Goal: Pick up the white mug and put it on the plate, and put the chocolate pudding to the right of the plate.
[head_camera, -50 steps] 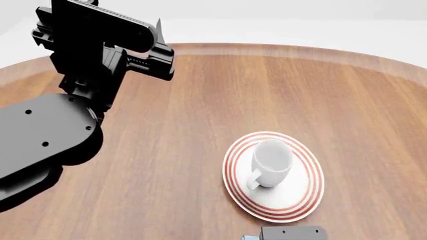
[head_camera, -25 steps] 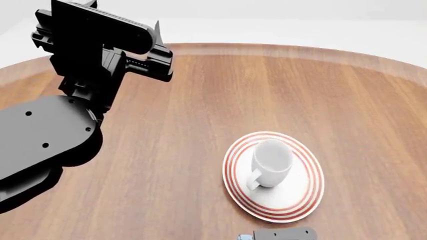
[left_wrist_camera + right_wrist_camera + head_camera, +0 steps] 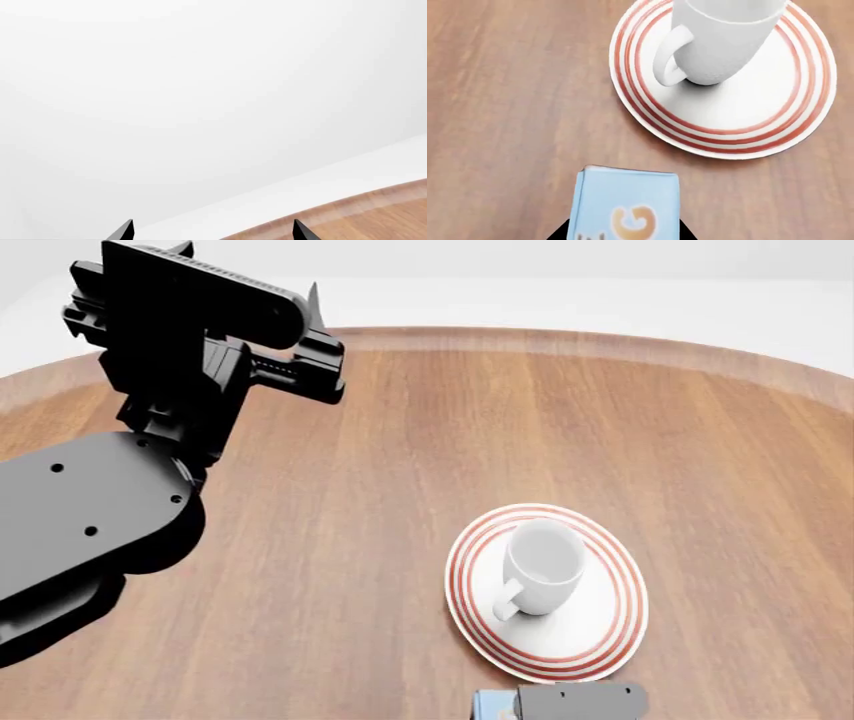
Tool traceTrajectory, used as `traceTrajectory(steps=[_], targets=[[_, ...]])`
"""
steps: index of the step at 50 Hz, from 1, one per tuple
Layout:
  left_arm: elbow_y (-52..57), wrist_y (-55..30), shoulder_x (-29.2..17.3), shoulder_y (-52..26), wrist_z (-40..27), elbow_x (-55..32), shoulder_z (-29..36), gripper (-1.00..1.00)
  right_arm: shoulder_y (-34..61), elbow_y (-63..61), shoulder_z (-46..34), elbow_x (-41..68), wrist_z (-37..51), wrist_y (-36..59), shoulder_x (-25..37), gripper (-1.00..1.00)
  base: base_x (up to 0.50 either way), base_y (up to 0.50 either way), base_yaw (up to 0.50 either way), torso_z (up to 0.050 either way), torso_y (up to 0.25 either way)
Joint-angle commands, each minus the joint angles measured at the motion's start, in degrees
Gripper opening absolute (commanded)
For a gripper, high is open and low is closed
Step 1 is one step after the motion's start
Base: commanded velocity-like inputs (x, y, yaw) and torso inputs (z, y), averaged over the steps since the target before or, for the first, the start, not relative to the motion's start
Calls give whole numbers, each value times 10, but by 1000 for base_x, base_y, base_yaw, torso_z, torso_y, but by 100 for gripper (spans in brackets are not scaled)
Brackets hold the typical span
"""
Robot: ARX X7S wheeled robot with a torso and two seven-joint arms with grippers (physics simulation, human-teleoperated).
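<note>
matte black left arm (image 3: 100, 520), small screw holes, pointed pincer tips.

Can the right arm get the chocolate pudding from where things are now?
Probably yes. In the right wrist view the chocolate pudding sits between the right gripper fingertips, on bare table apart from the plate holding the white mug. Whether the jaws have closed on it is unclear.

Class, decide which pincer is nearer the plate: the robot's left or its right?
Right. The right pincer, apparently holding the chocolate pudding, sits just off the plate's near rim; the left pincer hangs raised, far across the table.
</note>
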Motion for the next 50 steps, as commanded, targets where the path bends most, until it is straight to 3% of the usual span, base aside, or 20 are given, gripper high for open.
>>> traceTrajectory(steps=[1,4,8,11,13,20,29,37,50], targets=[[-5,6,10,0,14,4,-18,100,77,-82,47,183,120,-21,10,-100,0,0,0,0,0],[-5,5,9,-1,14,3,-19,100,112,-110,6,195,123,-103,68,-100,0,0,0,0,0],[-5,5,8,-3,14,2,-21,100,203,-147,-131,183,123,-272,173,-100,0,0,0,0,0],[-3,4,8,-3,14,0,-22,100,284,-152,-196,190,123,-349,212,-100,0,0,0,0,0],[-3,4,8,-3,14,0,-22,100,313,-152,-184,216,123,-351,212,-100,0,0,0,0,0],[-3,1,7,-5,14,0,-24,100,297,-152,-3,331,123,-247,188,-100,0,0,0,0,0],[-2,-1,7,-5,13,-1,-25,100,334,-152,64,396,123,-253,238,-100,0,0,0,0,0],[-5,2,9,-4,15,-4,-28,100,395,-152,72,442,123,-279,292,-100,0,0,0,0,0],[-6,3,10,-2,16,-1,-28,100,619,-152,-10,459,123,-407,460,-100,0,0,0,0,0]])
